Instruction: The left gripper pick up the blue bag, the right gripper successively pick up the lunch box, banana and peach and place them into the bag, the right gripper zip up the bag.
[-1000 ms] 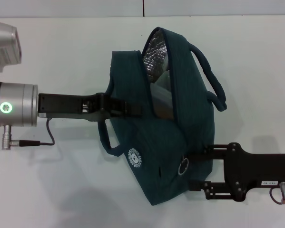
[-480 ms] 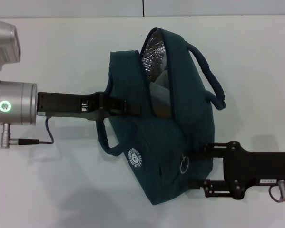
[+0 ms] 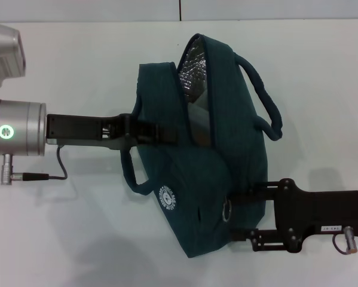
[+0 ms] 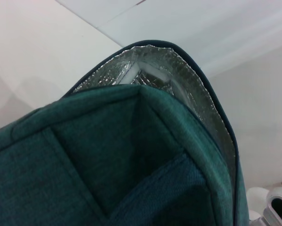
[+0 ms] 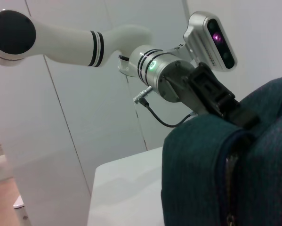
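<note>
My left gripper point(image 3: 158, 133) reaches in level from the left of the head view and is clamped on the near side of the blue bag point(image 3: 202, 179), holding it above the white table point(image 3: 77, 227). My right gripper point(image 3: 241, 215) comes in from the right, pressed against the bag's lower end by a metal ring point(image 3: 227, 210); its fingers stand partly open. The bag's mouth gapes toward the top, showing silver lining point(image 3: 193, 66). From the left wrist, bag fabric point(image 4: 108, 160) and lining point(image 4: 178, 89) fill much of the frame. From the right wrist, the bag point(image 5: 216, 179) sits close, with my left gripper point(image 5: 242, 115) on its upper edge and its arm stretching back.
</note>
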